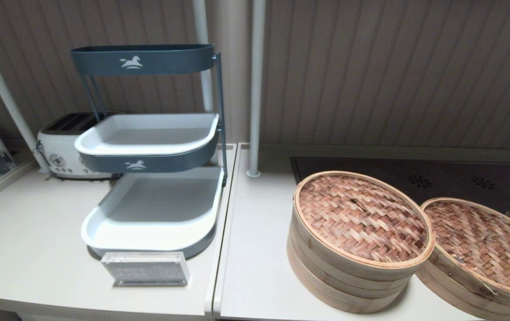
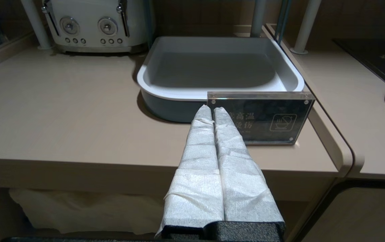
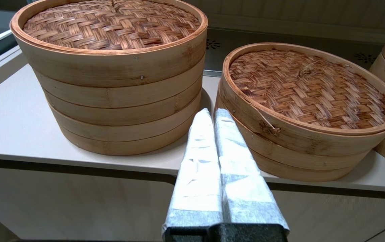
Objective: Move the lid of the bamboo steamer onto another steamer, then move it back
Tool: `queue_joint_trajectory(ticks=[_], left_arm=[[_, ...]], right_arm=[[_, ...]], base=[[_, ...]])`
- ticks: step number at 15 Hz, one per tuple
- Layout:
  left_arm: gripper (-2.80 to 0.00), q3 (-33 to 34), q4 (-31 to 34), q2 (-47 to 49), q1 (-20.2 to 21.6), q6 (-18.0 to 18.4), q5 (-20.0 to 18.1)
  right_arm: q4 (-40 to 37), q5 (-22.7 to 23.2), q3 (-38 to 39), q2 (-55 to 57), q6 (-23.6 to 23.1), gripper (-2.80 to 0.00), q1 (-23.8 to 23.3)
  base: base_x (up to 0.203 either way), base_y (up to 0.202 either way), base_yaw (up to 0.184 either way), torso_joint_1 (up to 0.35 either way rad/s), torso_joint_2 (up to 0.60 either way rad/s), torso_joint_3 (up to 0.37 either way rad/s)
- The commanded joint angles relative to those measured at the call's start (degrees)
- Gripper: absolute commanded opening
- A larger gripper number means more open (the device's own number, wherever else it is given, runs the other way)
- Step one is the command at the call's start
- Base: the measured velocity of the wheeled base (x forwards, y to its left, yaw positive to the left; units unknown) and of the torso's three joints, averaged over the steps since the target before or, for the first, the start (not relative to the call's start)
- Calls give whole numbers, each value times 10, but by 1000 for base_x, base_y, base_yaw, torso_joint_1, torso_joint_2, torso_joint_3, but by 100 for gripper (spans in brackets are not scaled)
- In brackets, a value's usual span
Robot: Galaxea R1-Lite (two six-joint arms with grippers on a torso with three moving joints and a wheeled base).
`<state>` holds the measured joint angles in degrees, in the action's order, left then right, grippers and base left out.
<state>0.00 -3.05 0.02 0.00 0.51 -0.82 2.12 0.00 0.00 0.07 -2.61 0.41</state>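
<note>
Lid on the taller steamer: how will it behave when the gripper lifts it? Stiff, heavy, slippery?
The bamboo steamer lid looks stiff: a woven top framed by a solid hoop rim. Probably light for its size, being thin bamboo. Its rough weave should resist slipping, but it is wide and flat, so lifted by one edge it may tilt. The right gripper is shut, short of it.

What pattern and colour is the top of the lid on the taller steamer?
The bamboo steamer lid has a reddish-brown herringbone weave inside a pale hoop rim, clearest in the right wrist view.

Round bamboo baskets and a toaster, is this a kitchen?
Probably a kitchen counter: two round pale bamboo steamers with woven lids, a cream toaster and a black cooktop all suggest it.
</note>
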Motion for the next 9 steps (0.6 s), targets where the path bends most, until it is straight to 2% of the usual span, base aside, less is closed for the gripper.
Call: queue_joint_trajectory(ticks=[1,9], left_arm=[[-280,16,0,-1,0,0,-1],[-280,16,0,-1,0,1,0]], right_arm=[[0,0,15,1,0,-280,0],[0,0,15,2,1,-280,0]], base=[[0,0,0,0,0,0],[0,0,0,0,0,0]])
